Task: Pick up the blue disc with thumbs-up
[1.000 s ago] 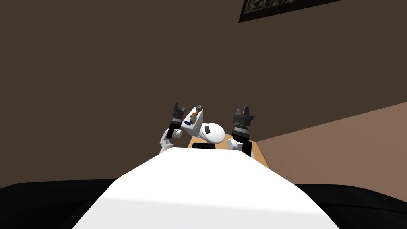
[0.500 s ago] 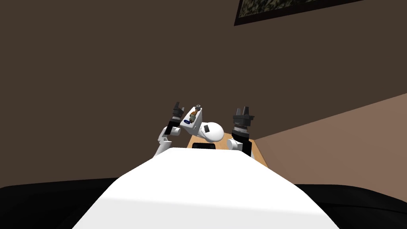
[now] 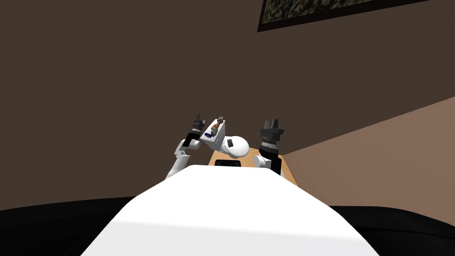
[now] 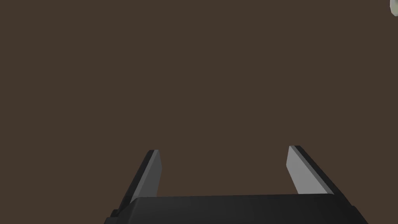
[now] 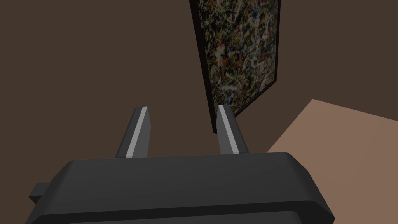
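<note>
Nothing's getting grabbed yet: left gripper point(image 3: 198, 118) is hanging spread wide mid-frame, right gripper point(image 3: 271, 121) parted less, while what's probably the blue disc point(image 3: 208, 135) (tiny speck) is sitting on the white slab point(image 3: 218, 141) between them.

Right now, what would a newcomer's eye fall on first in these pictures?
First, the speckled painting in a black frame, on the dark brown wall beyond the right end effector. Then the small blue disc on a white block, beside the raised, open left end effector.
</note>
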